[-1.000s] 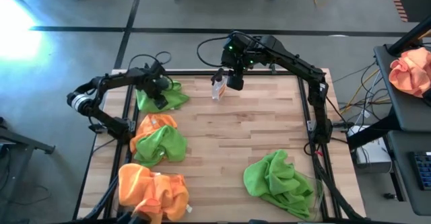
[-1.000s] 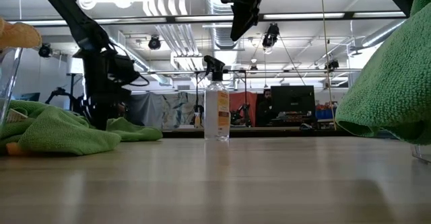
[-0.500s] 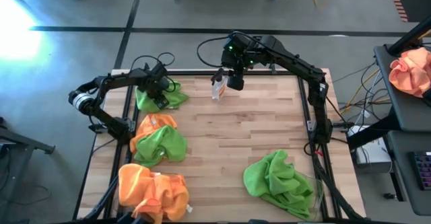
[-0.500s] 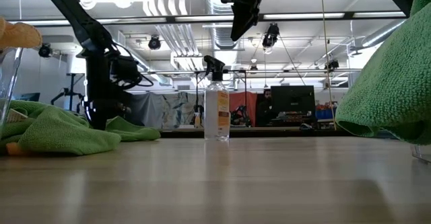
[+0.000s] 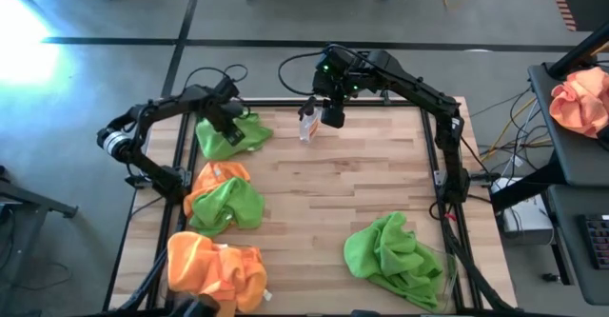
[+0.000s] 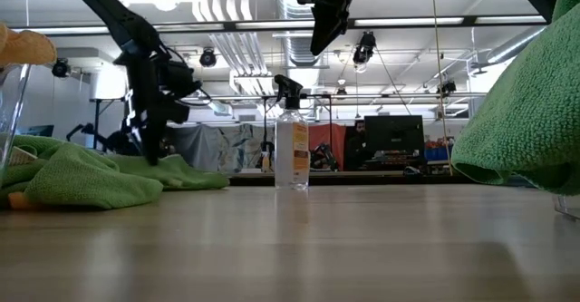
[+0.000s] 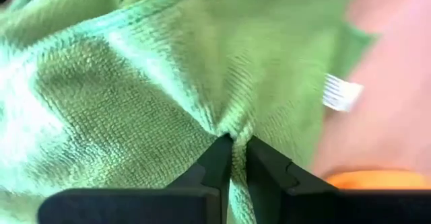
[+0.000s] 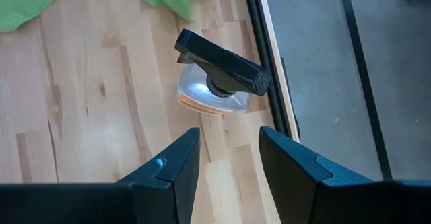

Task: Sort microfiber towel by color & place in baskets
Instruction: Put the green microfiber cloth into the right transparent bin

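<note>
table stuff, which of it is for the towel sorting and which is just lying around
For the job:
green towel, pinched in the left gripper
green and orange towels
orange pile
green pile

Lying about:
spray bottle, below the open right gripper

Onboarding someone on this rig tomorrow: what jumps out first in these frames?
The bright cloths: a green towel at the table's far left corner, pinched in the left gripper, whose fingers are shut on a fold. Along the left edge lie a green-and-orange pile and an orange heap, with a big green heap near right. The right gripper hangs open above a spray bottle at the far edge.
</note>
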Robot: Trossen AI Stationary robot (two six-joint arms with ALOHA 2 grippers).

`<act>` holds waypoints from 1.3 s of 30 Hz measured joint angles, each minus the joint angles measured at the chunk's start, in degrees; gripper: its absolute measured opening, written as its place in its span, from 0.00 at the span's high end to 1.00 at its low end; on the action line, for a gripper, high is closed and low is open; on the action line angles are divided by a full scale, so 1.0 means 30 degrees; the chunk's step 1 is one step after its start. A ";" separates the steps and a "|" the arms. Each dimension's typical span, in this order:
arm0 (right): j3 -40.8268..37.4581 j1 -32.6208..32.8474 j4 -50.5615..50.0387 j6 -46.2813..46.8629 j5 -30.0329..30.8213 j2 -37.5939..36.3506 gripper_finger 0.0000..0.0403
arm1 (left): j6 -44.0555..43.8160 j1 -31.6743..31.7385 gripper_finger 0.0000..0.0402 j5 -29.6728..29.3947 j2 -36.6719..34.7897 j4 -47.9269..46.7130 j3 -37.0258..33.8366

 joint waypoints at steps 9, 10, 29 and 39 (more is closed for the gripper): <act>0.0000 0.0000 0.0007 0.0022 0.0007 0.0000 0.63 | -0.0459 -0.0660 0.99 0.3224 -0.0112 -0.3105 0.2964; 0.0000 0.0000 0.0007 0.0022 0.0007 0.0000 0.63 | -0.0455 -0.0822 0.99 0.3511 -0.0133 -0.3490 0.3329; 0.0000 0.0000 0.0102 0.0752 0.0044 0.0000 0.63 | -0.0596 -0.5630 1.00 0.6788 -0.0168 -0.7473 1.3401; -0.0051 0.0007 0.0684 0.2313 0.0004 0.0000 0.63 | -0.0940 -0.9003 1.00 0.6732 -0.0189 -0.7261 1.8590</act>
